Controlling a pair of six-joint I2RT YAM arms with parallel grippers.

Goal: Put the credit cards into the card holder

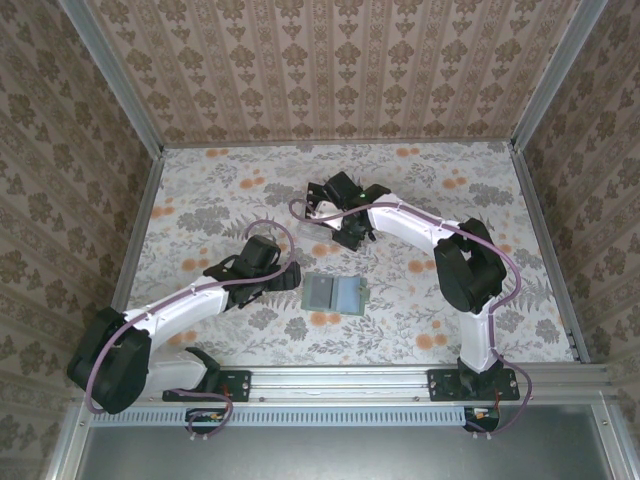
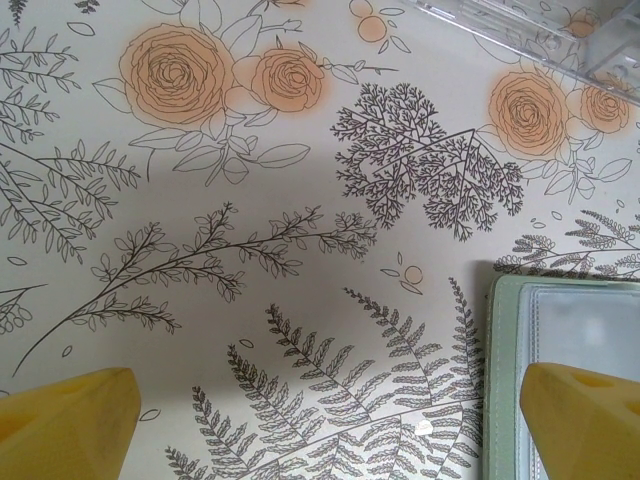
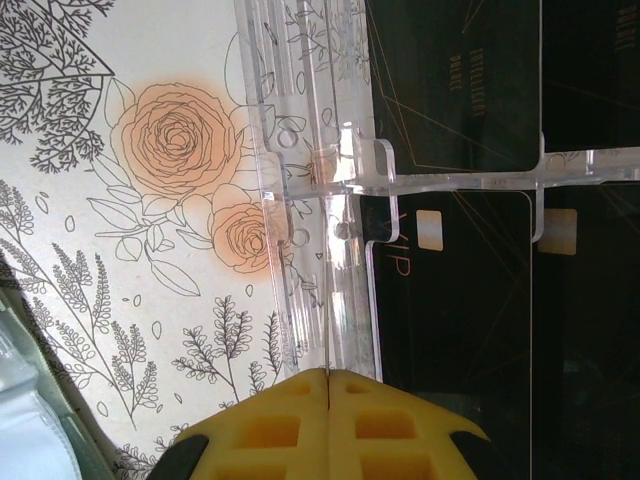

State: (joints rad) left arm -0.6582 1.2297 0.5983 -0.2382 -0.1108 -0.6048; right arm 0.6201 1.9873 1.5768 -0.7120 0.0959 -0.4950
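On the flowered surface (image 1: 400, 325), nothing looks loaded yet. The black cards (image 3: 455, 85) I can see sit in the clear rack (image 3: 300, 150), and the green card holder (image 2: 575, 320) lies open and looks empty. So every card is left to move, by my read. Right pincer (image 3: 329, 375) is closed, pads together, a thin card edge-on between them. It hovers at the rack's edge, cards just beyond its tip. Left pincer (image 2: 325, 390) is wide open, one finger (image 2: 585, 420) over the holder's edge.
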